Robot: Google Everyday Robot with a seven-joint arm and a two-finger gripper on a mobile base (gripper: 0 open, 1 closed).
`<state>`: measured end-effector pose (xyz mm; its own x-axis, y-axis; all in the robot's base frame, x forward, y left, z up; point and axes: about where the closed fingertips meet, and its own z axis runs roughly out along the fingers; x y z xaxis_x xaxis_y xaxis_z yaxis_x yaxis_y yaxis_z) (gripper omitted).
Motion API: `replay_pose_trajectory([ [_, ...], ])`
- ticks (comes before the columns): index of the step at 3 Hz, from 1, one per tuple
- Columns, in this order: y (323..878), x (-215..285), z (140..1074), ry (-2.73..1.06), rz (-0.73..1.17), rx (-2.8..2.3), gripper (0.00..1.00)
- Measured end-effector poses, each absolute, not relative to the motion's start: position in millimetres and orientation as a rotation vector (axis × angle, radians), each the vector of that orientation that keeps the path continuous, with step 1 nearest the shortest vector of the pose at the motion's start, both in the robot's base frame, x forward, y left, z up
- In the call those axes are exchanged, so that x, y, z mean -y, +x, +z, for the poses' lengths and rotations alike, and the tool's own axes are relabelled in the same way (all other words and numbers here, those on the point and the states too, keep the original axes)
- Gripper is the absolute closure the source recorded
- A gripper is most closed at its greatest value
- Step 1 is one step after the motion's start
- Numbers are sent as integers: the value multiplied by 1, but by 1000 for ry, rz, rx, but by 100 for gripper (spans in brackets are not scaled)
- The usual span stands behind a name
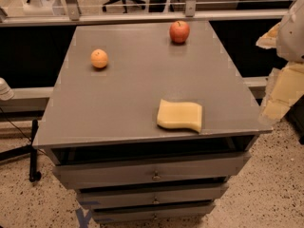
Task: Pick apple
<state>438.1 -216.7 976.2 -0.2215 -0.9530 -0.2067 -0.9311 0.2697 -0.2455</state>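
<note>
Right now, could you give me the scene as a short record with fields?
support: grey cabinet, drawers below
apple: red, at the far end, toward picture right
orange fruit: far left part, apart from the apple
sponge: yellow, near the front edge
gripper: beyond the cabinet's right edge, not touching the apple

Dim warm light, faint soft shadows, gripper [281, 96] pale at right edge

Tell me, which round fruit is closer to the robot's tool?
The red apple, near the far edge of the table; the smaller orange fruit lies further left, away from the tool at the picture's right edge.
</note>
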Motion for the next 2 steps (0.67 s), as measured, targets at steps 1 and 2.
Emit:
replay_pose_trajectory([
  [1, 438, 217, 976, -1725, -99, -2232, 0],
  [2, 460, 220, 968, -1672, -99, -2204, 0],
])
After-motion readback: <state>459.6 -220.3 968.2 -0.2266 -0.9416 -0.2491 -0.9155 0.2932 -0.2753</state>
